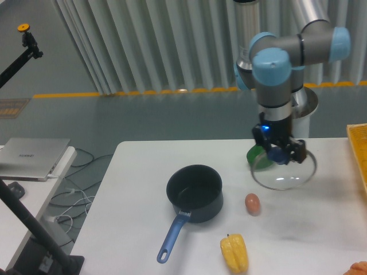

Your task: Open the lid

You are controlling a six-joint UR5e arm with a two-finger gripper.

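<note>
The round transparent glass lid with its thin metal rim (285, 173) hangs in the air over the right part of the white tabletop (143, 229), well apart from the dark blue long-handled saucepan (194, 193), which stands open nearer the middle. The disc tilts a little, its near edge lower, and it partly covers the green bell pepper (259, 158) seen behind it. Glass like this is probably stiff, fairly heavy for its width, slippery on the flat and liable to crack if dropped, so the blue centre knob is the sensible place to hold; the rim offers little purchase. The claw (279, 154) is clenched on that knob, its two fingers either side of it, with the lid hanging below.

The arm reaches down from its grey pedestal (287, 112) at the far right, the wrist pointing almost straight down and the blue-capped joints folded above it. A small brown egg (252, 203) lies on the tabletop between lid and saucepan, a yellow bell pepper (235, 253) nearer the front edge.
</note>
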